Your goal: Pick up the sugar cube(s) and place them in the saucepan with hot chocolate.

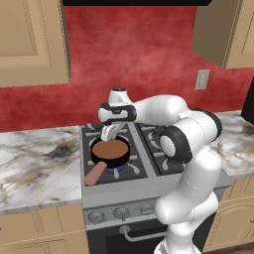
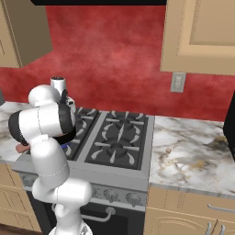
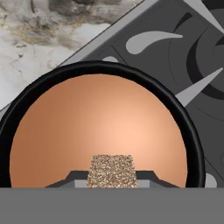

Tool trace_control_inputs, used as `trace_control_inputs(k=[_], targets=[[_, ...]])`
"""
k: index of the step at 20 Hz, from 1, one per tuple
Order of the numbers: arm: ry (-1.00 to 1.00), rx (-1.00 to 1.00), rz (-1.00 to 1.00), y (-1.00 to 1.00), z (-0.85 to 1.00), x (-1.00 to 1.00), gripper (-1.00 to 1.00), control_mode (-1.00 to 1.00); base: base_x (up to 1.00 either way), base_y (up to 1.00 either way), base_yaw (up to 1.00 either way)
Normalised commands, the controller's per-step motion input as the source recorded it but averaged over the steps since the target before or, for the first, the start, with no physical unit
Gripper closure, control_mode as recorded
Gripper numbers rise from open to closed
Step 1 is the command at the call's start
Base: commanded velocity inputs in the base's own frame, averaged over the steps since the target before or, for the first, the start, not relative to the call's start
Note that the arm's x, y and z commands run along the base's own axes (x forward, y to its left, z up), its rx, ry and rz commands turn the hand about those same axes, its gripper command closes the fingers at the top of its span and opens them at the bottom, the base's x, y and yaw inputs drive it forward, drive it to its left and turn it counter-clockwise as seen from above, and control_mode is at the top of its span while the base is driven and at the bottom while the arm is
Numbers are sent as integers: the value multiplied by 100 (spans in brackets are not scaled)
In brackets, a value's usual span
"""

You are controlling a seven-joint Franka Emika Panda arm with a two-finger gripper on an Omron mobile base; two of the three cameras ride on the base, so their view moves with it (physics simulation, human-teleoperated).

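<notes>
The saucepan (image 1: 110, 149) is a small black pan of brown hot chocolate with a salmon-pink handle (image 1: 94, 173). It sits on the stove's front left burner. My gripper (image 1: 108, 134) hangs just above its far rim and points down at the liquid. In the hand view a speckled brown sugar cube (image 3: 110, 170) sits between the two dark fingertips of my gripper (image 3: 110, 178), which is shut on it. Below the cube lies the brown liquid inside the pan's black rim (image 3: 192, 144). In the right base view my arm hides the pan except for its black right side and the tip of its handle (image 2: 20, 148).
The black stove (image 2: 119, 137) has grey grates and a row of knobs (image 1: 121, 213) along its front. Marble counter runs to its left (image 1: 34, 163) and right (image 2: 193, 151). Behind it are a red wall with an outlet (image 1: 202, 79) and wooden cabinets (image 1: 30, 39) overhead.
</notes>
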Motion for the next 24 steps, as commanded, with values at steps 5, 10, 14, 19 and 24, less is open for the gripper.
trace_control_inputs(k=[5,10,14,19,24], targets=[[0,0,0,0,0,0,-100,-100,0,0,0],[0,0,0,0,0,0,-100,-100,0,0,0],[-7,0,0,-1,0,-5,-100,-100,0,0,0],[-5,0,0,-3,0,0,-100,-100,0,0,0],[-5,0,0,0,2,-4,-100,-100,0,0,0]])
